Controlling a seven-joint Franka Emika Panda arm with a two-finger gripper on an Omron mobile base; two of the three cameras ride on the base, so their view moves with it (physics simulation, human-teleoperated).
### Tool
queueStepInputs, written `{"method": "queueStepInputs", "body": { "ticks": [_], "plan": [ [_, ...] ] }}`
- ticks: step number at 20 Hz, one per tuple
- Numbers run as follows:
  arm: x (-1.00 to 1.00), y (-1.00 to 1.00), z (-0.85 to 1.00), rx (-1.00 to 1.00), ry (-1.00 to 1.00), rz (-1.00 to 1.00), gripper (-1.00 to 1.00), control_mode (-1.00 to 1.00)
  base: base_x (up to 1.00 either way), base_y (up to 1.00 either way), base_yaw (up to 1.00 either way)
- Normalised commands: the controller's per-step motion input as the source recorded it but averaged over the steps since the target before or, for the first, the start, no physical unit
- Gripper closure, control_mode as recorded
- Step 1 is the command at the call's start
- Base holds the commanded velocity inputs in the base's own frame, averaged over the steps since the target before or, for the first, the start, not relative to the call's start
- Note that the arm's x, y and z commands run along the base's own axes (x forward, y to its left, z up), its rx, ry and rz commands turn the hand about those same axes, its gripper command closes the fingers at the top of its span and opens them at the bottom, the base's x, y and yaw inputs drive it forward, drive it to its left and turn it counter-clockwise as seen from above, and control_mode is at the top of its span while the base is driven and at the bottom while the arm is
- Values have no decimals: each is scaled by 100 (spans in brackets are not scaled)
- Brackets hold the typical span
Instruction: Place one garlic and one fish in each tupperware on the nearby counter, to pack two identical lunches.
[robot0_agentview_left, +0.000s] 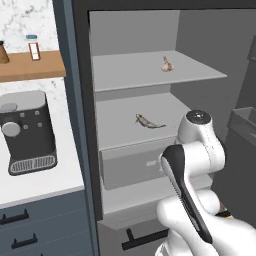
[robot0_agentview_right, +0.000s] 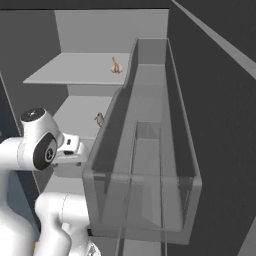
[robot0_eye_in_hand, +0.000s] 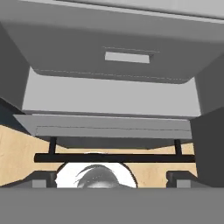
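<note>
The open grey fridge (robot0_agentview_left: 210, 30) holds both foods: a pale garlic bulb (robot0_agentview_left: 167, 64) sits on the upper grey shelf (robot0_agentview_left: 120, 70) near its right edge, and a slim grey-brown fish (robot0_agentview_left: 148, 121) lies mid-way along the shelf below (robot0_agentview_left: 115, 130). From the right base view the garlic (robot0_agentview_right: 116, 66) rests by the shelf's right edge — the fish (robot0_agentview_right: 99, 119) one level down, against the clear door bin (robot0_agentview_right: 150, 150). The gripper (robot0_eye_in_hand: 112, 180) stands spread wide and empty, facing the grey drawer (robot0_eye_in_hand: 109, 48) and black bar handle (robot0_eye_in_hand: 113, 158). The white marble counter (robot0_agentview_left: 35, 185) carries a black coffee machine (robot0_agentview_left: 27, 132).
</note>
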Motion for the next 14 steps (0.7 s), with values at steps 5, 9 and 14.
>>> {"method": "queueStepInputs", "body": {
  "ticks": [5,9,14],
  "plan": [
    [51,-28,10,0,-13,0,-100,-100,0,0,0],
    [69,-16,9,0,-8,1,-100,-100,0,0,0],
    [63,-10,11,0,0,0,-100,-100,0,0,0]
  ]
}}
